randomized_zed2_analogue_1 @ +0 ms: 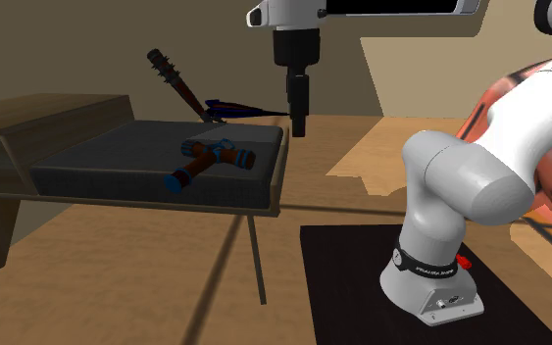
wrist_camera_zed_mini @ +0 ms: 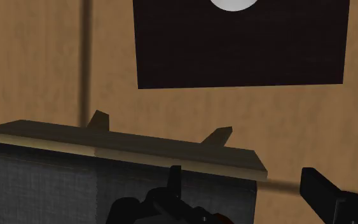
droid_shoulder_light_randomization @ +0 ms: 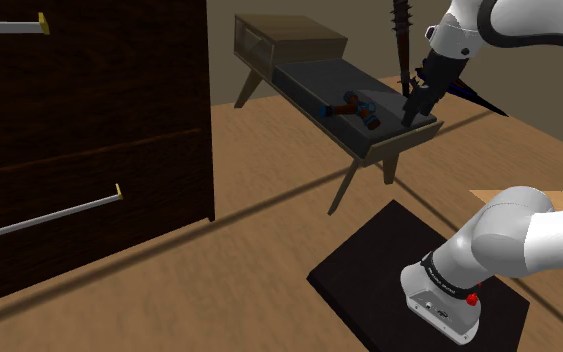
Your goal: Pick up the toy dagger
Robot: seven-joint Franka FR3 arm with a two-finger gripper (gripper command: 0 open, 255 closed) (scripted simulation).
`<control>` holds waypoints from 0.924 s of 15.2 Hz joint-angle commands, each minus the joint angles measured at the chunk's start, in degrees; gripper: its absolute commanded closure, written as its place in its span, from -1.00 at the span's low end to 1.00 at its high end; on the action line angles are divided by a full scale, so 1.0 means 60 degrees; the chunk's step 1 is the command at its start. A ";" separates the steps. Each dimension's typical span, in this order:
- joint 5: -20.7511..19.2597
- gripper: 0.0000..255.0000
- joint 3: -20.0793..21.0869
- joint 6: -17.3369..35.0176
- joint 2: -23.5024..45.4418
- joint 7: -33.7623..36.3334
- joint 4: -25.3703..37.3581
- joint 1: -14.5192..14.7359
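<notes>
The toy dagger (randomized_zed2_analogue_1: 241,108) is dark blue, with its blade pointing toward the second exterior view's right. It sits at the far edge of the low bench (randomized_zed2_analogue_1: 264,201), beside a spiked club (randomized_zed2_analogue_1: 174,78). In the shoulder view its blade (droid_shoulder_light_randomization: 479,98) sticks out behind my arm. My black gripper (randomized_zed2_analogue_1: 300,123) hangs point-down over the bench's end corner, close to the blade tip and apart from it. In the wrist view the fingers (wrist_camera_zed_mini: 323,191) stand apart, so the gripper (wrist_camera_zed_mini: 247,191) is open over the bench's rim.
A dark cushion (droid_shoulder_light_randomization: 319,85) covers the bench and carries blue and red-brown toy hammers (droid_shoulder_light_randomization: 359,105). A tall dark cabinet (droid_shoulder_light_randomization: 89,140) with bar handles stands at the shoulder view's left. My stand sits on a black mat (droid_shoulder_light_randomization: 369,270).
</notes>
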 commanded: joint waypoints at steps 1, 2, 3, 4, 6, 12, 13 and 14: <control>0.0000 -1.00 0.0000 0.0000 0.0000 0.0000 0.0000 0.0000; -0.0033 -1.00 -0.0073 0.0256 0.0360 -0.0136 0.0116 0.0042; -0.0061 -1.00 -0.0143 0.0502 0.0723 -0.0272 0.0246 0.0085; -0.0082 -1.00 -0.0210 0.0738 0.1089 -0.0408 0.0387 0.0129; -0.0106 -1.00 -0.0335 0.1180 0.1827 -0.0685 0.0708 0.0217; -0.0097 -1.00 -0.0540 0.2120 0.3177 -0.1173 0.1159 0.0370; -0.0103 -1.00 -0.0546 0.2250 0.3188 -0.1164 0.1040 0.0367; -0.0109 -1.00 -0.0553 0.2380 0.3201 -0.1155 0.0922 0.0365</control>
